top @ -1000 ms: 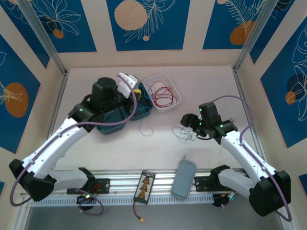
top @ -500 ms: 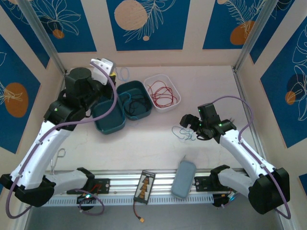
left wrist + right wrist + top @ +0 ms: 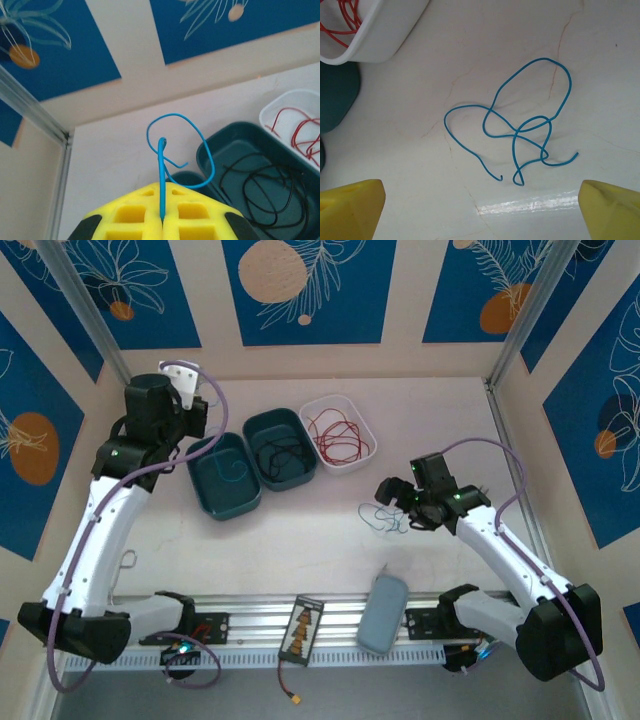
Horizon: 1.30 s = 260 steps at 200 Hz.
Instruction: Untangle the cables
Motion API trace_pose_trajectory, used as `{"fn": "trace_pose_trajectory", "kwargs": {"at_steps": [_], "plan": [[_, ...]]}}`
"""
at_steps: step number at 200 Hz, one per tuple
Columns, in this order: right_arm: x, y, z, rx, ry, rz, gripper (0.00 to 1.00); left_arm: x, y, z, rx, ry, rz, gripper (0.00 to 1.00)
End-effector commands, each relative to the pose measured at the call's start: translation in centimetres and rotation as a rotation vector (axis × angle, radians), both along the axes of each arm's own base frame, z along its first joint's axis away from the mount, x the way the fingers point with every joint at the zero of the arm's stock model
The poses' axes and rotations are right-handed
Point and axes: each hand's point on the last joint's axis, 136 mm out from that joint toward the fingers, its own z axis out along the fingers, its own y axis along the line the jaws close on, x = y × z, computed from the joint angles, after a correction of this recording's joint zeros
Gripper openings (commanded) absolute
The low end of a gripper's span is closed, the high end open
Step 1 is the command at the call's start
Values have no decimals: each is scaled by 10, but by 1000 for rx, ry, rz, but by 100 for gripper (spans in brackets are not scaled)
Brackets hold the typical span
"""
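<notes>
Cables [image 3: 520, 127]: left gripper [image 3: 162, 210], now swung aside leftward, pinches a blue wire [image 3: 160, 170]; right gripper [image 3: 481, 206] gapes wide; white tray [image 3: 380, 40] holds red wires [image 3: 335, 435], teal tray [image 3: 235, 132] black wires [image 3: 260, 195].

On my worktop [image 3: 300, 550] a teal tray [image 3: 225, 512], a second teal tray [image 3: 290, 483] and a white tray [image 3: 338, 398] sit side by side; a grey case [image 3: 382, 613] and a small board [image 3: 302, 628] lie on the near rail.

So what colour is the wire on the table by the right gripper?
Blue wire, clearest in right wrist view.
</notes>
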Motion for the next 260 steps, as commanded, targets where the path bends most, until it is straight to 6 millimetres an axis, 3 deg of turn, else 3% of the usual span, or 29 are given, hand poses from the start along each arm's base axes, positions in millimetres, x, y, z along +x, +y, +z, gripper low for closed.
{"fn": "trace_pose_trajectory", "kwargs": {"at_steps": [1, 50, 140, 260], "plan": [[1, -1, 7, -9, 3, -17, 99, 6, 4, -20, -71, 49, 8, 0], [2, -1, 6, -14, 9, -26, 99, 9, 22, -64, -48, 162, 71, 0], [4, 0, 0, -35, 44, -24, 99, -4, 6, -146, -117, 461, 37, 0], [-1, -3, 2, -108, 66, 0, 99, 16, 0, -235, -176, 627, 49, 2]]}}
